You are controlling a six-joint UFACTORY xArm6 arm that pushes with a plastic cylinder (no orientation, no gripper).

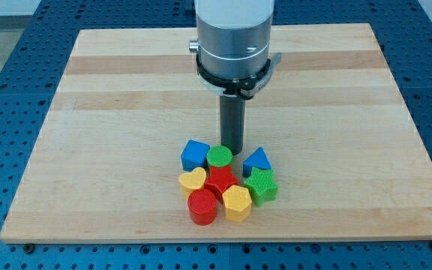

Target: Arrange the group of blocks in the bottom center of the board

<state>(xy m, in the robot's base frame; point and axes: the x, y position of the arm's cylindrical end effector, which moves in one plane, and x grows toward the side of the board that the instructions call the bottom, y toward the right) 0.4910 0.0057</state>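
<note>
Several blocks sit packed together at the view's bottom centre of the wooden board (88, 112). A blue cube (195, 154), a green cylinder (219, 157) and a blue triangular block (256, 160) form the top row. Below them are a yellow heart (193, 180), a red star (220, 180) and a green star (262, 184). A red cylinder (202, 206) and a yellow hexagon (236, 202) lie lowest. My tip (232, 150) rests just above the group, between the green cylinder and the blue triangular block, close to the cylinder's right edge.
The board lies on a blue perforated table (6, 90). The arm's grey body (232, 37) hangs over the board's top centre.
</note>
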